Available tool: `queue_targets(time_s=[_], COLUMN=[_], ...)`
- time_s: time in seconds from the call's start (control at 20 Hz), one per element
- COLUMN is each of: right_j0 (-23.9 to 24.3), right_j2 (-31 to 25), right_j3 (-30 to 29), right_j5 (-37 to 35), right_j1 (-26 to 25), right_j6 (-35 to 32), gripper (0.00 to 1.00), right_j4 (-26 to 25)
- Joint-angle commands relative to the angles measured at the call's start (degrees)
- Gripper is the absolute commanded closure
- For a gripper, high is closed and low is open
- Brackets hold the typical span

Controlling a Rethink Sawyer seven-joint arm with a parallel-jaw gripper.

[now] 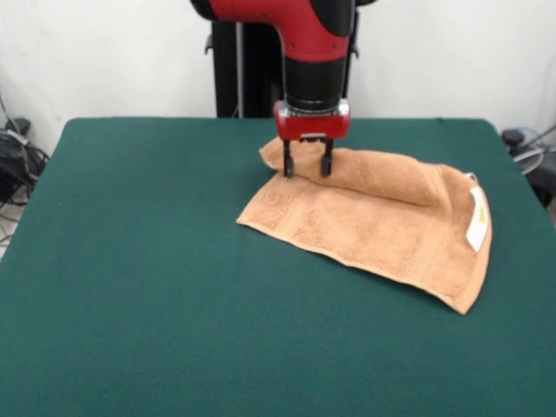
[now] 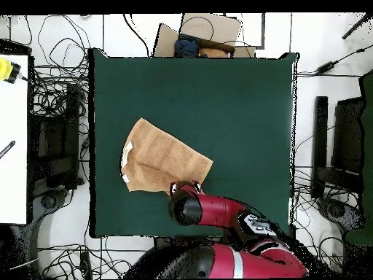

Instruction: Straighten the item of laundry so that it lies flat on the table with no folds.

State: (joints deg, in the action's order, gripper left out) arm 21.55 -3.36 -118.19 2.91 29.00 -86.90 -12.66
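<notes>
The orange-tan towel [image 1: 382, 217] lies on the green table [image 1: 139, 278], right of centre in the front view. Its far edge is folded over on itself, forming a raised ridge. White tags [image 1: 477, 219] sit on its right edge. My gripper [image 1: 307, 165] is open, its two black fingers standing apart over the towel's far left corner, tips at the folded cloth. In the overhead view the towel [image 2: 156, 157] lies left of centre and the arm [image 2: 211, 211] covers its corner near the robot; the gripper itself is partly visible there.
The black pedestal [image 1: 239, 61] stands behind the table's far edge. Cables [image 1: 17, 165] and equipment lie on the floor at both sides. A cardboard box [image 2: 200, 36] sits beyond the table's far edge in the overhead view.
</notes>
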Motion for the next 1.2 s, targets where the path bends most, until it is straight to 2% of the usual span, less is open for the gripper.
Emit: queue_targets(time_s=[0.05, 0.25, 0.4, 0.65, 0.95, 1.2], right_j0=[-0.8, -2.6, -5.5, -10.7, -17.7, -23.7], right_j2=[-2.6, -1.4, 0.0, 2.1, 4.5, 5.7], right_j3=[-0.7, 1.6, 2.9, 4.0, 0.0, -0.4], right_j5=[-9.0, -6.7, -6.3, -7.1, -8.0, -8.0], right_j1=[0.9, -2.9, -3.8, -3.9, -0.1, -0.4], right_j6=[-6.3, -7.2, -8.2, -10.6, -14.6, -16.6], gripper=[0.0, 0.0, 0.0, 0.0, 0.0, 0.0], right_j4=[0.0, -0.4, 0.7, 3.6, 7.9, 12.5])
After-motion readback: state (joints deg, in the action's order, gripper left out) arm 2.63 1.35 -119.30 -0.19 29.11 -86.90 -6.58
